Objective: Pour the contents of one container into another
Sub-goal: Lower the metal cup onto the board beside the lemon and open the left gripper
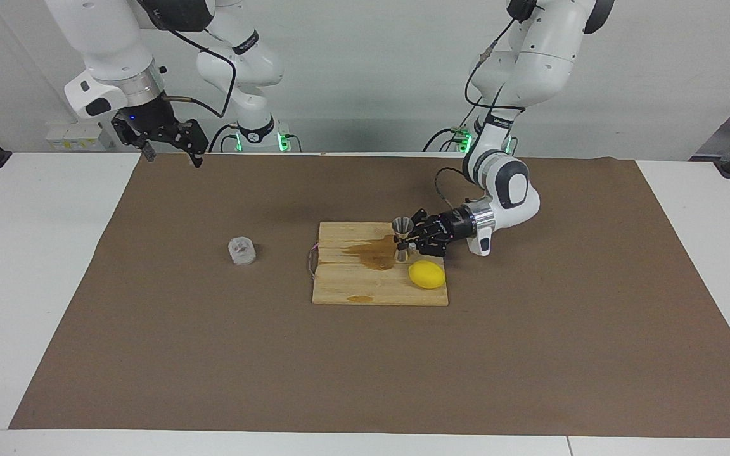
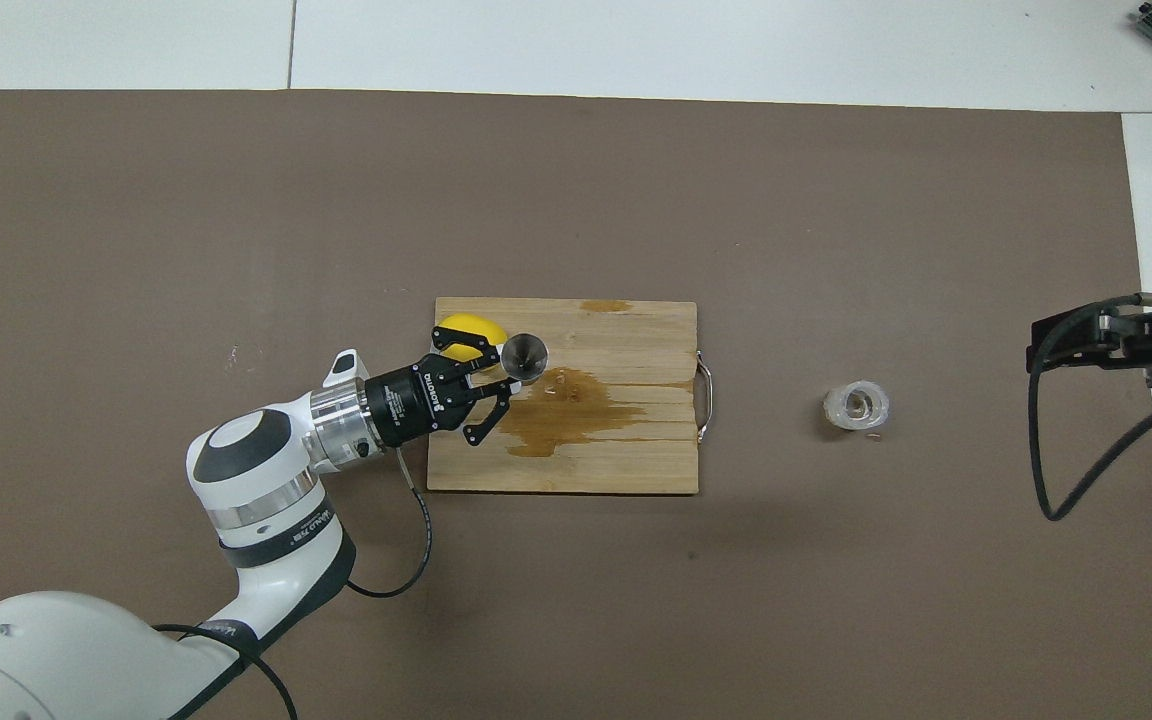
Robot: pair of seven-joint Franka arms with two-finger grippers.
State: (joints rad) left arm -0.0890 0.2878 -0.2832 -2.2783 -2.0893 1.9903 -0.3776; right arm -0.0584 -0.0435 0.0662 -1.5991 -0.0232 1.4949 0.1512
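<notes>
Left tool at the jigger, tumbler waiting alone on the tabletop.

The left tool [image 1: 410,239] lay low over the wooden board [image 1: 346,291], fingers clamped either side of the one steel jigger [image 1: 402,237]; beside it sat one lemon [image 1: 427,274] and a brown spill [image 1: 374,254]. The single faceted glass tumbler [image 1: 242,250] stood toward the right arm's end: likely light, slick, breakable, best gripped across its wall. The right tool [image 1: 172,152] hung idle, unclenched.
</notes>
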